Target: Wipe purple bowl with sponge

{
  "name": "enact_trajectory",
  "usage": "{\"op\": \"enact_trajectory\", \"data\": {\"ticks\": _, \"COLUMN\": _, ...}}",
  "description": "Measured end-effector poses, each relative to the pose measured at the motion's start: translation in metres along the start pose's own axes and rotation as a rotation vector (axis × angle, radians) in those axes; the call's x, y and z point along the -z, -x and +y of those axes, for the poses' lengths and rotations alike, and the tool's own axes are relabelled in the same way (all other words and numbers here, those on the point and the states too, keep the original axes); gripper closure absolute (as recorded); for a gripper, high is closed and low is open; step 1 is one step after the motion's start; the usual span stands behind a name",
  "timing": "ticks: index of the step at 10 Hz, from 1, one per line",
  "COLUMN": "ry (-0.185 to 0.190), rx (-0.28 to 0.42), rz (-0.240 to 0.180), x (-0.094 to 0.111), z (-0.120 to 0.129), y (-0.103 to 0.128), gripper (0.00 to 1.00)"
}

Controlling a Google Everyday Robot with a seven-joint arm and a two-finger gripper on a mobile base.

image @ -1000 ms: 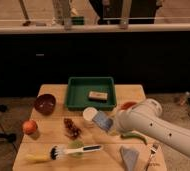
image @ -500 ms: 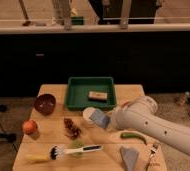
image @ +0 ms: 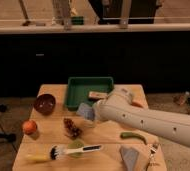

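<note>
As gripper (image: 91,114) clasps sponge (image: 85,110), beside tray (image: 69,95) edge

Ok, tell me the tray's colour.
Green, in the camera view. The gripper, just in front of the tray, holds the sponge.

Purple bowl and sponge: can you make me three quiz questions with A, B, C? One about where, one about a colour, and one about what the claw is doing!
1. Where is the purple bowl?
A. On the floor
B. On the table, left of the green tray
C. Upside down on a shelf

2. What colour is the sponge?
A. Bright red
B. Yellow
C. Blue-grey

3. What is the claw doing?
A. Shut on the sponge, in front of the tray
B. Wide open inside the bowl
C. Resting empty on the floor

Answers:
1 B: the bowl stands on the wood beside the tray's left wall.
2 C: the pad at the arm's tip is blue-grey.
3 A: the sponge sticks out of the claw, right of the bowl.
</note>
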Motion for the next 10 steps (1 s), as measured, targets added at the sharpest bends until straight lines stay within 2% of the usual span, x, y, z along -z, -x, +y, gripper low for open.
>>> {"op": "enact_trajectory", "data": {"ticks": 4, "ry": -0.019, "rx": 0.090, "rz": 0.009, "x": -0.013, "z": -0.024, "y": 0.033, "gripper": 1.00}}
{"op": "enact_trajectory", "data": {"ticks": 9, "ry": 0.013, "rx": 0.140, "rz": -0.008, "x": -0.054, "z": -0.050, "y": 0.065, "gripper": 1.00}}
{"op": "enact_trajectory", "data": {"ticks": 10, "ry": 0.022, "rx": 0.155, "rz": -0.014, "x": -0.066, "z": -0.057, "y": 0.078, "gripper": 1.00}}
